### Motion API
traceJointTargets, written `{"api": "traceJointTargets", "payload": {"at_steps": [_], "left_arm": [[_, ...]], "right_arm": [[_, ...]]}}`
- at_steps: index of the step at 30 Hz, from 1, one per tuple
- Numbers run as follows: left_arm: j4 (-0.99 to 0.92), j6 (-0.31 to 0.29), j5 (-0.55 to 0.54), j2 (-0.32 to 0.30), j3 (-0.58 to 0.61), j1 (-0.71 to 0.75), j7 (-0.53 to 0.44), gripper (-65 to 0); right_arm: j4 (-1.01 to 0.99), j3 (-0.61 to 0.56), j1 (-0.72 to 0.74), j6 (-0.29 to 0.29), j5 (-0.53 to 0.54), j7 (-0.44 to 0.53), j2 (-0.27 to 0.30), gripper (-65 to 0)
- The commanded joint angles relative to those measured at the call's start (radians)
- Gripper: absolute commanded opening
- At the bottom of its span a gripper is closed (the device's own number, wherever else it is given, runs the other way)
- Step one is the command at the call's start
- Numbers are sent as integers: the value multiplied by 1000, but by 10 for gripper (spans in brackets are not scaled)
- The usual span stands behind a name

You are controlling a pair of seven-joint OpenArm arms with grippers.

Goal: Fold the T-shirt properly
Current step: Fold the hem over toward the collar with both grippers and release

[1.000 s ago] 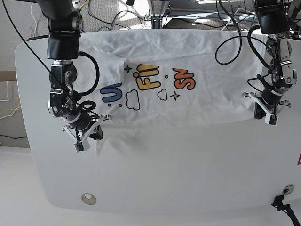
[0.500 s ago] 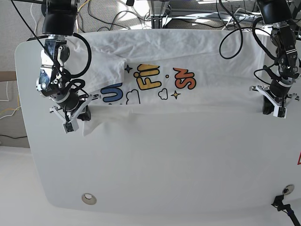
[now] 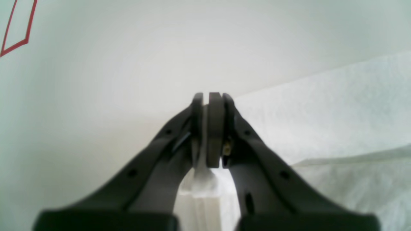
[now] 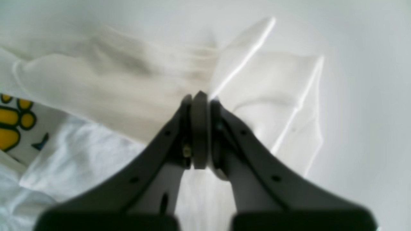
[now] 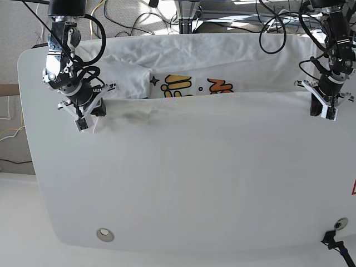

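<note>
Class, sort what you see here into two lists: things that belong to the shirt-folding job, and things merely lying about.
Belongs to the job:
T-shirt
left gripper, shut on its hem
right gripper, shut on the cloth

Just lying about:
cables behind the table
round metal fitting in the table

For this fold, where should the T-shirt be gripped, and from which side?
Grip the T-shirt at the two ends of its near folded edge, coming from the table's outer sides. The right gripper and left gripper already pinch there, jaws closed on cloth.
</note>
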Motion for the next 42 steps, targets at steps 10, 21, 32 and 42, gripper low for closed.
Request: {"api": "traceJointTargets", "payload": {"at_steps": [10, 21, 32, 42], "left_arm": [[68, 4, 28, -42, -9, 94, -24, -650], [68, 1, 47, -44, -3, 148, -13, -650], [65, -89, 180, -56, 23, 157, 39, -205], [171, -137, 176, -58, -54, 57, 37, -64]], "right_arm": [[25, 17, -31, 1, 7, -69, 69, -650], [22, 52, -65, 39, 0, -76, 69, -622], [23, 52, -65, 44, 2, -71, 67, -280], [128, 132, -10, 45, 7, -69, 41, -282]]}}
